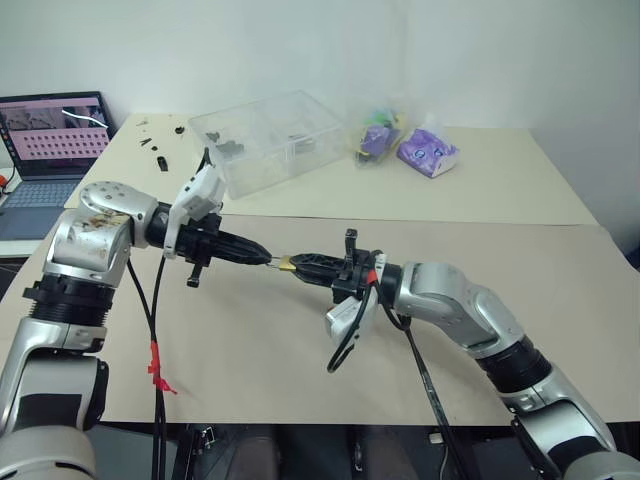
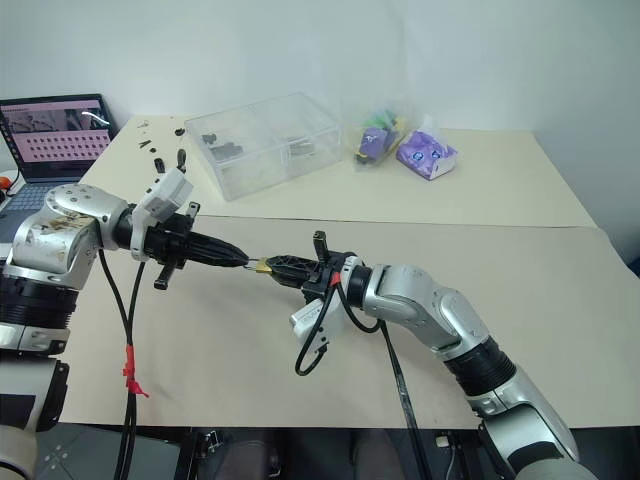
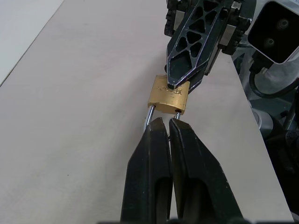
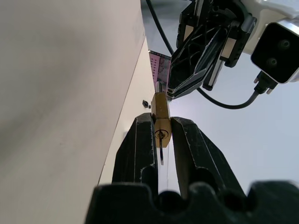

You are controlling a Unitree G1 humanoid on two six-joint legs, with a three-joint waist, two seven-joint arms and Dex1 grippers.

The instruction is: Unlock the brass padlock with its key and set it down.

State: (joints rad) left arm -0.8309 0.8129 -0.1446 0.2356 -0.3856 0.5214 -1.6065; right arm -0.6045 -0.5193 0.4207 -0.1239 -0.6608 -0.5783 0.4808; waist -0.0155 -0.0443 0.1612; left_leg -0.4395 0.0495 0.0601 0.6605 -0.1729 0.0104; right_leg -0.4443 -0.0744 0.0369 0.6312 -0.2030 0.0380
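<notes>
Between the two grippers, at the centre of your head view and above the tan table point(image 1: 250, 350), hangs the brass padlock point(image 1: 287, 264).

1. Right gripper point(image 4: 161, 125): its jaws are clamped on the padlock body. In the right wrist view the keyway face of the body sits between the two fingers, and a thin sliver hangs from the keyway; you cannot tell whether it is a key.
2. Left gripper point(image 3: 168, 124): its jaws are pressed together beside the silvery shackle. In the left wrist view the shackle legs emerge at either side of the tips, and the brass body lies at 12 o'clock from them, touching the right gripper's finger.
3. Head view: the left gripper points in from 9 o'clock, the right from 3 o'clock, tips meeting at the lock.
4. Writing: a stamped mark shows on the padlock body; you cannot read it.

Surroundings: a clear plastic box point(image 1: 268, 140) lies at 12 o'clock from the lock, a purple packet point(image 1: 427, 152) at 1 o'clock, and an open laptop point(image 1: 48, 150) at 10 o'clock; its screen text is illegible.
</notes>
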